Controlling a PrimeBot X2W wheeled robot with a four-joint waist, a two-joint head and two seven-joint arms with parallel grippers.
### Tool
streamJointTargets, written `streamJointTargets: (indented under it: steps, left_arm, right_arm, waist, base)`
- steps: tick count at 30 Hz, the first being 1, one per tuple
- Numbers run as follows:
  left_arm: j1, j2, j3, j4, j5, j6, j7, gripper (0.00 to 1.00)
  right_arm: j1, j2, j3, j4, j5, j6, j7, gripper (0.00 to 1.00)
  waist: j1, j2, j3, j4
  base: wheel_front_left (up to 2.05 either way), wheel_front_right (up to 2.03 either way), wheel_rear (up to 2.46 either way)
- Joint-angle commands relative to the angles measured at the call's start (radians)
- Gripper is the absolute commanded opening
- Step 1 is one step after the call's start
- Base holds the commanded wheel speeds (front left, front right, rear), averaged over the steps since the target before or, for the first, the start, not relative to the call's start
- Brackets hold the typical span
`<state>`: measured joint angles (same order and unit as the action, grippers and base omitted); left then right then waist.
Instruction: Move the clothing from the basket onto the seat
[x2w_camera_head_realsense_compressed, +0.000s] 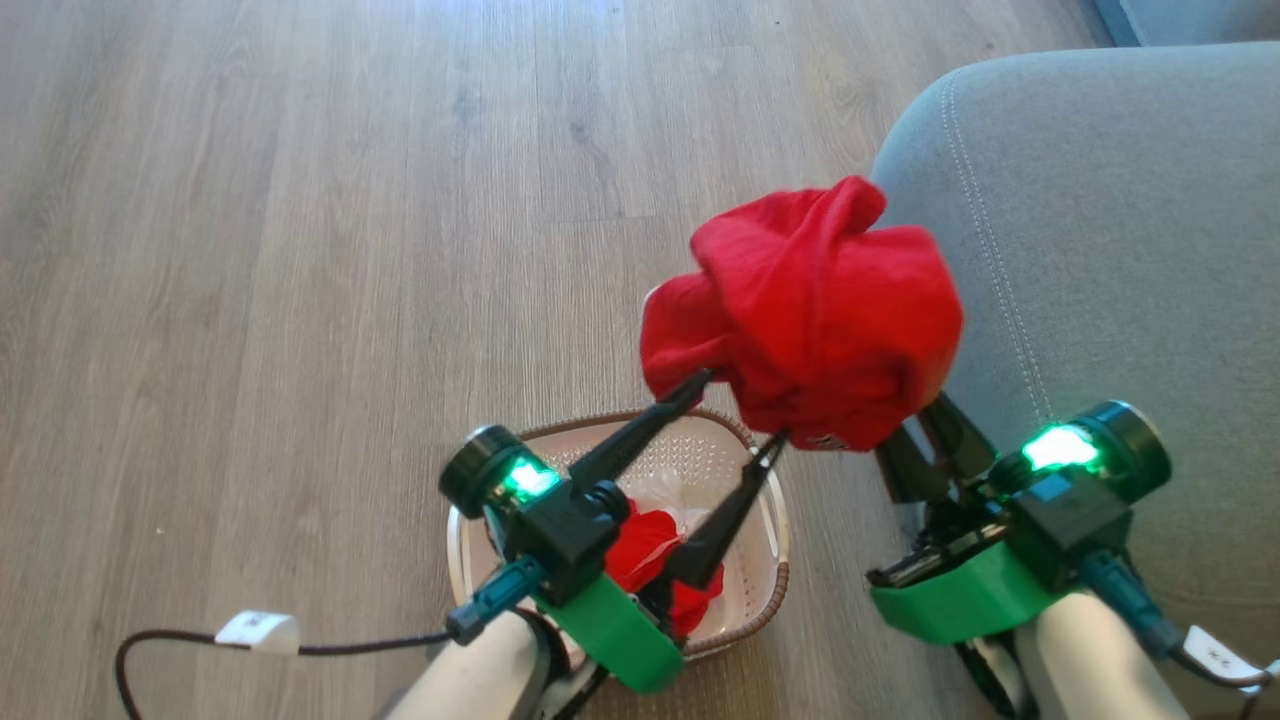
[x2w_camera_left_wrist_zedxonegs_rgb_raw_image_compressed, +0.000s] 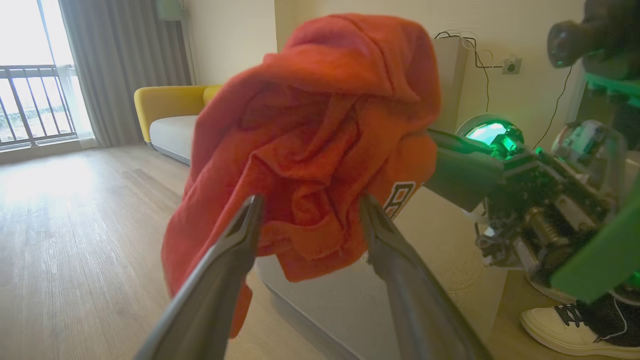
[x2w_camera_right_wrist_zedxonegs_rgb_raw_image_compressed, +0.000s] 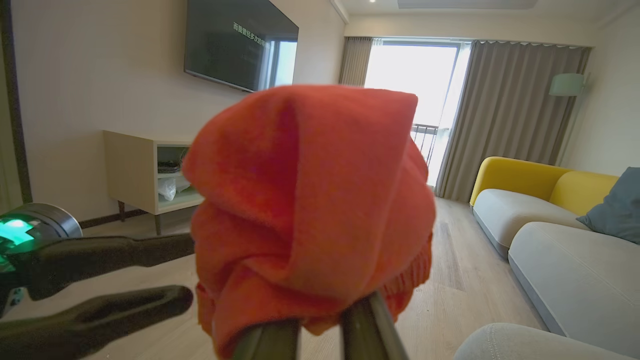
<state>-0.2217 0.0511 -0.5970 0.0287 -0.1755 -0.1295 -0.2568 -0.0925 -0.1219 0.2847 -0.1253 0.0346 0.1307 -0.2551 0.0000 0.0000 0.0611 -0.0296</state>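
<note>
Where the red garment (x2w_camera_head_realsense_compressed: 810, 310) hangs at the seat (x2w_camera_head_realsense_compressed: 1120, 250) edge, it hides the right gripper (x2w_camera_head_realsense_compressed: 925, 430) tips; the basket (x2w_camera_head_realsense_compressed: 770, 590) holds a second garment (x2w_camera_head_realsense_compressed: 645, 545), half-covered. In the left wrist view, the left gripper (x2w_camera_left_wrist_zedxonegs_rgb_raw_image_compressed: 311, 200) is spread apart. In the right wrist view, the right gripper clamps the red garment.

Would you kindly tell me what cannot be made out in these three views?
- Tips of the right gripper: head view, buried under the held red garment.
- The second red garment in the basket: head view, largely covered by the body of the left gripper.
- The white print on the held garment: left wrist view, folded over, unreadable.
- The seat: head view, cut off by the right edge.
</note>
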Motion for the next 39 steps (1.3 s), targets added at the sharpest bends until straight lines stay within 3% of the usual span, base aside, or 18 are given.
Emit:
streamJointTargets:
  steps: [1, 26, 39]
  left_arm:
    - [-0.022, -0.001, 0.046, -0.026, 0.014, -0.001, -0.005, 1.00]
    - [0.057, 0.000, 0.113, 0.062, 0.136, 0.005, -0.005, 1.00]
    - [0.093, 0.003, 0.114, 0.123, 0.153, 0.004, -0.005, 1.00]
  right_arm:
    - [-0.029, 0.015, 0.002, -0.040, -0.006, 0.000, -0.007, 0.00]
    - [0.065, 0.071, -0.347, 0.064, 0.074, 0.000, -0.007, 0.00]
    - [0.083, 0.071, -0.404, 0.151, 0.129, 0.000, -0.007, 0.00]
  waist:
    - [0.0000, 0.0000, 0.002, -0.001]
    - [0.0000, 0.0000, 0.004, -0.008]
    - [0.0000, 0.0000, -0.006, -0.016]
  base:
    - [0.00, 0.00, 0.00]
    - [0.00, 0.00, 0.00]
    - [0.00, 0.00, 0.00]
